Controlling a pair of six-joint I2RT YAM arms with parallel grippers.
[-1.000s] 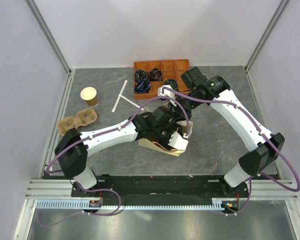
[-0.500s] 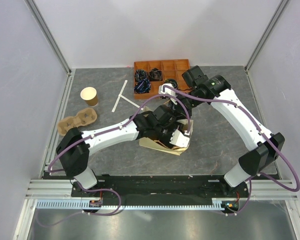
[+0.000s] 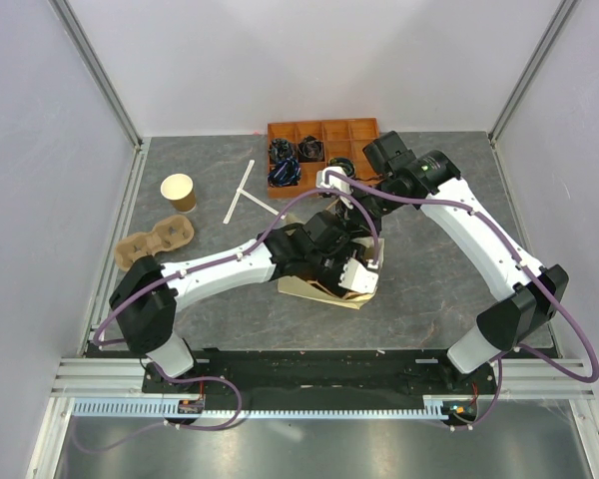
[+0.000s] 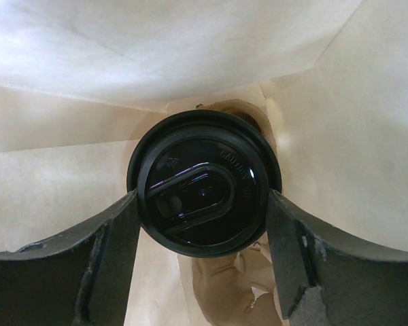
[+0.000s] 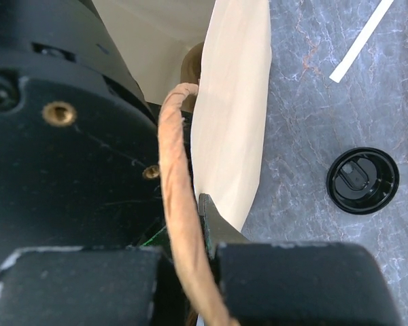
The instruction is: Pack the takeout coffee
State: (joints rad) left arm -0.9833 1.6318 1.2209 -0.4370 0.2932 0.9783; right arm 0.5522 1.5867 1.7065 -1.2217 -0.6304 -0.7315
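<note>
Deep inside the pale kraft-paper bag: the small brown takeout coffee with round black plastic lid, lid facing the left wrist camera. Being released at the lid's rim by the left gripper, dark fingers at both sides. Pinched tight in the right gripper: the bag's twisted brown paper handle. Against a second ago, from above: left wrist nudged slightly farther from the bases, into the bag; right arm and bag much as before. Lying on the grey marbled table beside the bag: a loose black lid and a white strip.
</note>
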